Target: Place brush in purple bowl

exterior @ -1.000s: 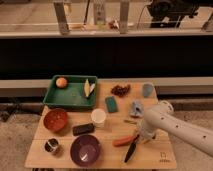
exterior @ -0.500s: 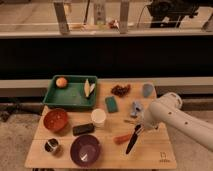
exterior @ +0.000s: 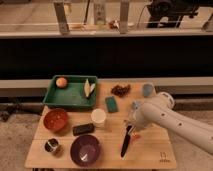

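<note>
The brush [exterior: 125, 143] is a long black stick, hanging almost upright with its lower tip near the table's front. My gripper [exterior: 130, 126], at the end of the white arm [exterior: 165, 120] that comes in from the right, is shut on the brush's upper end. The purple bowl [exterior: 85, 149] stands at the table's front, left of the brush and apart from it. A bit of the orange-red sausage-like piece [exterior: 135, 136] shows just right of the brush, under the arm.
A short black block [exterior: 82, 129] and a white cup [exterior: 99, 118] stand behind the purple bowl. An orange-red bowl [exterior: 55, 120] and a small metal cup [exterior: 51, 146] are at the left. A green tray [exterior: 70, 96], green sponge [exterior: 111, 104] and blue cup [exterior: 147, 90] are further back.
My gripper has taken the brush off the table and moved left with it. The brush has turned from lying slanted to hanging nearly upright, closer to the purple bowl.
</note>
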